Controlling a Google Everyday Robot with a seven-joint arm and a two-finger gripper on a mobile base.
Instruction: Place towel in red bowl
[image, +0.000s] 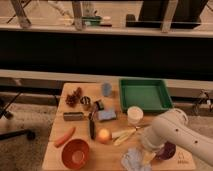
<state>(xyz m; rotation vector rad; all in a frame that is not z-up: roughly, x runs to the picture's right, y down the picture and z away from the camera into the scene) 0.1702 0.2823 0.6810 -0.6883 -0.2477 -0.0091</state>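
Observation:
The towel (132, 159) is a crumpled pale grey cloth at the front edge of the wooden table. The red bowl (76, 153) stands empty at the front left, well left of the towel. My white arm (172, 136) reaches in from the right. The gripper (146, 150) points down at its left end, just right of and above the towel. Much of the gripper is hidden behind the arm.
A green tray (145, 95) sits at the back right, with a white cup (135, 115) in front of it. An orange fruit (103, 135), a banana (124, 135), a carrot (65, 136), a blue sponge (106, 115) and a black tool (91, 128) lie mid-table. A purple object (168, 150) lies under the arm.

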